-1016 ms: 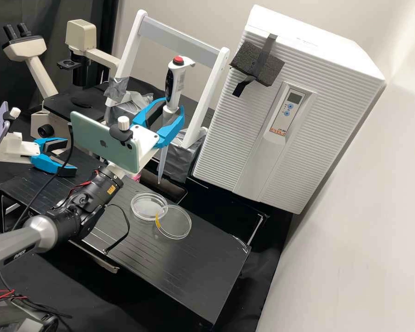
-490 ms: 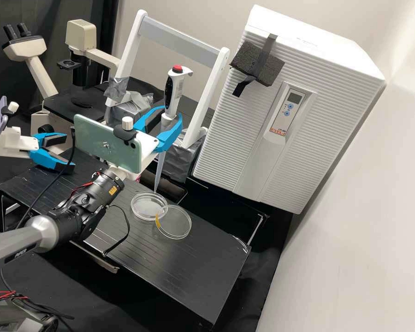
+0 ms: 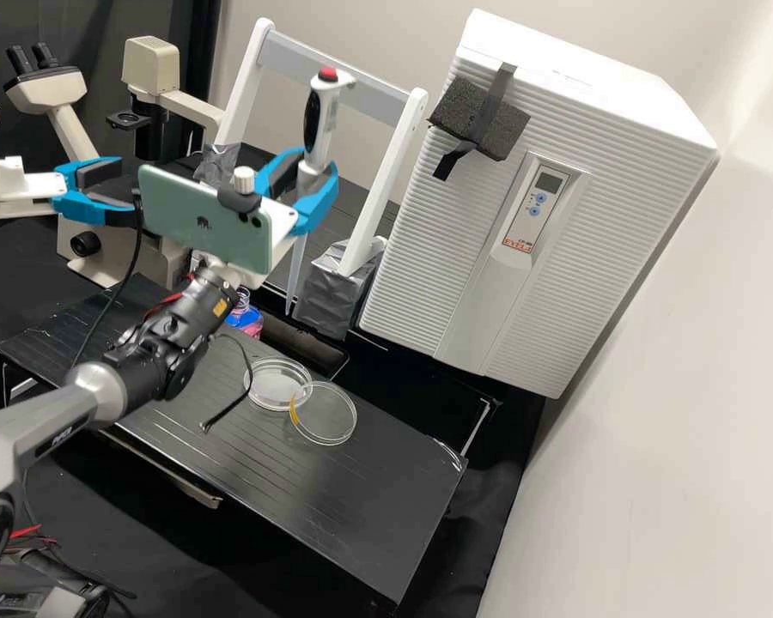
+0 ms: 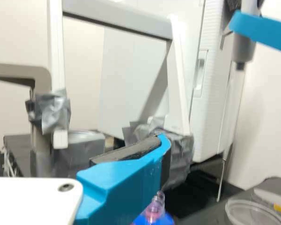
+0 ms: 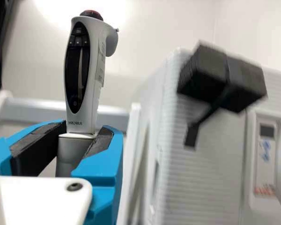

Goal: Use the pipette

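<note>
Blue fingers of the right gripper (image 3: 307, 182) are closed around the lower barrel of a grey and white pipette (image 3: 318, 112), holding it upright and high above the black bench (image 3: 343, 498), in front of a white frame (image 3: 335, 73) and beside a large white ribbed machine (image 3: 532, 197). Its thin tip hangs in the air, well above and behind two clear round dishes (image 3: 276, 383) that lie touching on the bench. The left gripper (image 3: 120, 190) hovers off to the side at about the same height, fingers parted and holding nothing, well apart from the pipette's red button. A small bottle of pink liquid (image 3: 245, 318) stands at the back of the bench, below the arms. The pipette seems securely picked up; it appears to be on its way back to the white frame, to be let go there, and whether the tip holds liquid cannot be told
</note>
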You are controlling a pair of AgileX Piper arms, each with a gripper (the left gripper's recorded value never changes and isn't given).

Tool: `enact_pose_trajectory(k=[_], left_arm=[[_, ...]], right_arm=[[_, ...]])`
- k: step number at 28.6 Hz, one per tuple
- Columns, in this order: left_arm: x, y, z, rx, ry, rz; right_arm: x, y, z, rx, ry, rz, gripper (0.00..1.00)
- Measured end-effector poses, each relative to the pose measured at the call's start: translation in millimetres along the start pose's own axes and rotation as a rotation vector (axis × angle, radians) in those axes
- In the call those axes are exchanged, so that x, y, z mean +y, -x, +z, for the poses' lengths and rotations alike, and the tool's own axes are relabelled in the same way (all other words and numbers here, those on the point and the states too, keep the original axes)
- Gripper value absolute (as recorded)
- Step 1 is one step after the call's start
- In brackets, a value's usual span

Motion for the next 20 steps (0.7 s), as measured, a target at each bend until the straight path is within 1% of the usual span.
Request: enact_pose_trajectory(k=[1,4,5,6,7,8,10,12,14,16,18,20], left_arm=[[2.5,-1.4,0.3,-0.003,-0.004,0.008],[5.8,-3.5,0.4,-0.002,-0.002,0.013],[7.2,-4.2,0.7,-0.005,-0.004,0.018],[7.6,-4.6,0.6,-0.003,-0.005,0.018],[8.8,-5.1,0.7,-0.001,-0.007,0.018],[10.0,-5.3,0.7,0.004,-0.01,0.016],[13.2,-5.4,0.3,0.007,-0.015,0.024],[17.9,-3.7,0.3,0.009,-0.022,0.038],[21.4,-1.9,-0.8,0.016,-0.026,0.05],[23.6,-0.6,-1.5,0.02,-0.03,0.056],[27.1,0.5,-1.5,0.022,-0.035,0.067],[31.6,1.3,-2.5,0.026,-0.042,0.08]], right_arm=[[1.9,-8.4,-7.3,0.026,-0.013,0.01,0.0],[3.8,-24.8,-20.5,0.062,-0.035,0.01,0.0],[3.3,-29.6,-24.4,0.071,-0.042,0.003,0.0],[2.1,-38.8,-29.6,0.078,-0.051,-0.011,0.0],[-0.3,-44.7,-31.5,0.077,-0.054,-0.028,0.0],[-0.3,-51.0,-35.1,0.081,-0.059,-0.035,0.0],[-4.9,-63.0,-39.7,0.078,-0.066,-0.071,0.0],[-13.1,-77.9,-41.6,0.06,-0.07,-0.129,0.0],[-19.6,-91.9,-42.6,0.042,-0.059,-0.181,0.0],[-23.4,-100.2,-42.2,0.017,-0.057,-0.221,0.0],[-28.7,-107.9,-40.6,-0.004,-0.055,-0.254,0.0],[-30.4,-116.5,-39.0,-0.025,-0.052,-0.277,0.0]])
